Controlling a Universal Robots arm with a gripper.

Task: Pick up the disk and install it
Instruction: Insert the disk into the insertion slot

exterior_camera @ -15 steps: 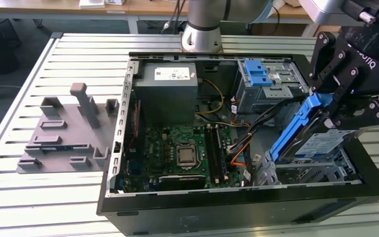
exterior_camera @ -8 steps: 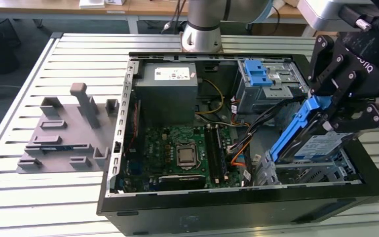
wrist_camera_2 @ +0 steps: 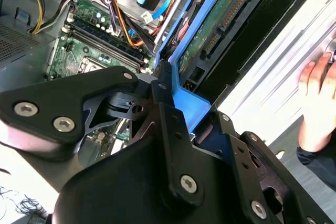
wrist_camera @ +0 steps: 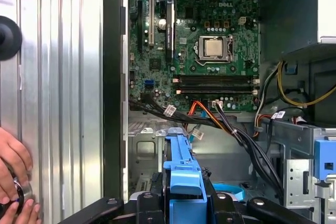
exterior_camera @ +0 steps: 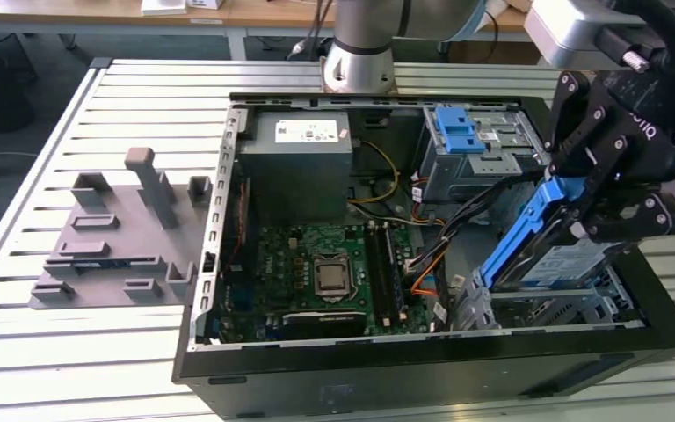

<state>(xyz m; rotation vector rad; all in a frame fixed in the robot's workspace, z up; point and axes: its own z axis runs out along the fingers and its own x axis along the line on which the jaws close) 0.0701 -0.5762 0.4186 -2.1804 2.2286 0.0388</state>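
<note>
The disk [exterior_camera: 569, 260] is a silver drive with a white-and-blue label inside blue plastic rails. It hangs tilted, one end down, over the metal drive bay [exterior_camera: 555, 309] at the front corner of the open computer case [exterior_camera: 431, 374], on the exterior view's right. My gripper [exterior_camera: 614, 207] is shut on its upper end. In the second wrist view the black fingers [wrist_camera_2: 167, 109] clamp the blue rail [wrist_camera_2: 190, 98], and the disk's green circuit side [wrist_camera_2: 220, 18] faces the camera. In the first wrist view the blue rail [wrist_camera: 183, 172] juts out from my gripper [wrist_camera: 184, 204] toward the bay floor.
Inside the case lie the green motherboard [exterior_camera: 326, 272], a grey power supply box [exterior_camera: 296, 163], a blue ridged latch [exterior_camera: 460, 132] and loose cables [wrist_camera: 220, 121]. A grey fixture [exterior_camera: 115, 237] sits on the slatted table at the exterior view's left. A person's hand [wrist_camera: 16, 182] rests beside the case.
</note>
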